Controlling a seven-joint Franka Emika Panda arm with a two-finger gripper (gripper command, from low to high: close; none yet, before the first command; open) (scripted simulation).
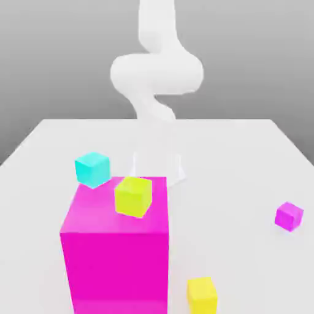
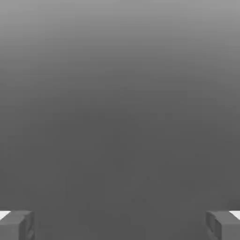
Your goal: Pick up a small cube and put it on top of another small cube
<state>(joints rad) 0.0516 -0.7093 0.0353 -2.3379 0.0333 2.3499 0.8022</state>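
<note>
Though tilted — lime cube (image 1: 133, 196) atop magenta block (image 1: 114, 251).

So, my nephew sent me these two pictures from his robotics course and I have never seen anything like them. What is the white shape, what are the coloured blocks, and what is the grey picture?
These are computer renders, not photographs. The white shape is a robot arm, seen from a camera standing off the arm. It rises at the far side of a white table.

On the table lie blocks: a big magenta cube in front, a cyan cube on its far corner toward the exterior view's left, a yellow-green cube drawn in front of the big one's top, a small magenta cube toward the right, and a yellow cube near the front.

The grey picture comes from a camera on the arm's hand. The two dark pieces at its corners are the fingers of the gripper, standing wide apart with nothing between them. Nothing is held.
</note>
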